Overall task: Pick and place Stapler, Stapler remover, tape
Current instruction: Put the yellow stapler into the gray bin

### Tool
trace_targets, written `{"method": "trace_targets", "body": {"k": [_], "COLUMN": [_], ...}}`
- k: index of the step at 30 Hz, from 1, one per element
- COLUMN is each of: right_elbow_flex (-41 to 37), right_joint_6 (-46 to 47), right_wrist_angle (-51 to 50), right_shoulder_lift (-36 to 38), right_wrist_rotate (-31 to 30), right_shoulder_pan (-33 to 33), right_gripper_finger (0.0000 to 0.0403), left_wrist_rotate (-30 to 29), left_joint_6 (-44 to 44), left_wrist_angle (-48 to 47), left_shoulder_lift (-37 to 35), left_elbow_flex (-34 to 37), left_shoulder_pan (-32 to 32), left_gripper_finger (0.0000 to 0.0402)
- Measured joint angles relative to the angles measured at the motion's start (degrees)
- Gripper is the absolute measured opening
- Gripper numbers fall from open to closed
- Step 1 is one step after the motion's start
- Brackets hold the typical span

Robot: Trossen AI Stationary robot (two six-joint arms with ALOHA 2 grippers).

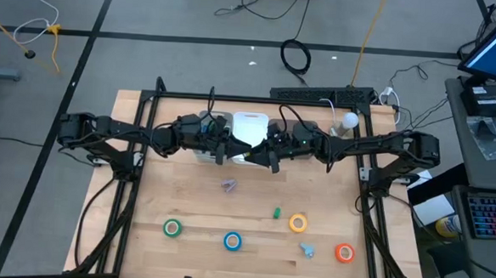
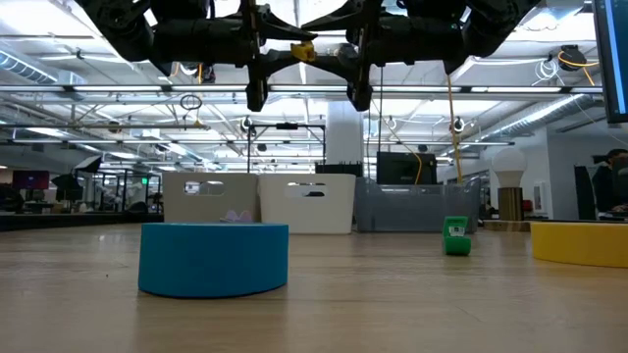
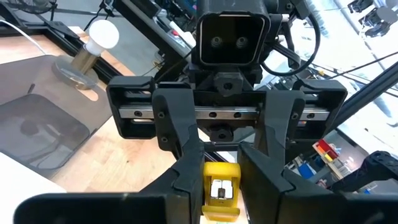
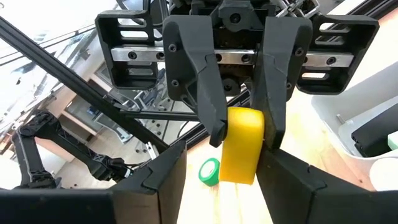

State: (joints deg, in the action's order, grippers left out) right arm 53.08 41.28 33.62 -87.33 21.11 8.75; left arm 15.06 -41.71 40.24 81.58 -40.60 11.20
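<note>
High view first: both arms reach in from the sides and meet over the white bins (image 1: 250, 125) at the back of the worktop (image 1: 193, 204). The left claw (image 1: 221, 148) and right claw (image 1: 269, 157) are nose to nose, very close together.

From the right wrist view, the left claw is squeezed onto a yellow stapler (image 4: 242, 149), one finger on each side. The right claw's own fingers are part open and touch it on both sides.

Under the claws and out toward the front edge there is lots of bare wood. Well in front of the claws lie the green tape roll (image 1: 172, 228), blue tape roll (image 1: 232, 240), yellow tape roll (image 1: 298, 222) and orange tape roll (image 1: 344, 252), spread out and not touching.

A small purple thing (image 1: 228, 186), a small green thing (image 1: 276, 213) and a little pale blue thing (image 1: 308, 250) are too tiny to make out. In the low view, the yellow roll is cut off at the side, and the arms' tops are cut off too.
</note>
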Motion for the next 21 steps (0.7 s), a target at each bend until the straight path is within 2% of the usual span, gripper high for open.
{"method": "trace_targets", "body": {"k": [17,21], "right_elbow_flex": [0.0,0.0], "right_joint_6": [0.5,0.2], "right_wrist_angle": [-3.9,-4.4], "right_shoulder_lift": [0.0,0.0], "right_wrist_rotate": [0.0,0.0], "right_shoulder_pan": [0.3,0.3], "right_gripper_finger": [0.0178,0.0177], "left_wrist_rotate": [2.5,3.2], "left_joint_6": [0.9,2.5], "left_wrist_angle": [-0.3,-6.6], "left_shoulder_lift": [-2.0,-4.8], "left_elbow_flex": [0.0,0.1], "left_shoulder_pan": [3.0,5.2], "left_gripper_finger": [0.0092,0.0092]}}
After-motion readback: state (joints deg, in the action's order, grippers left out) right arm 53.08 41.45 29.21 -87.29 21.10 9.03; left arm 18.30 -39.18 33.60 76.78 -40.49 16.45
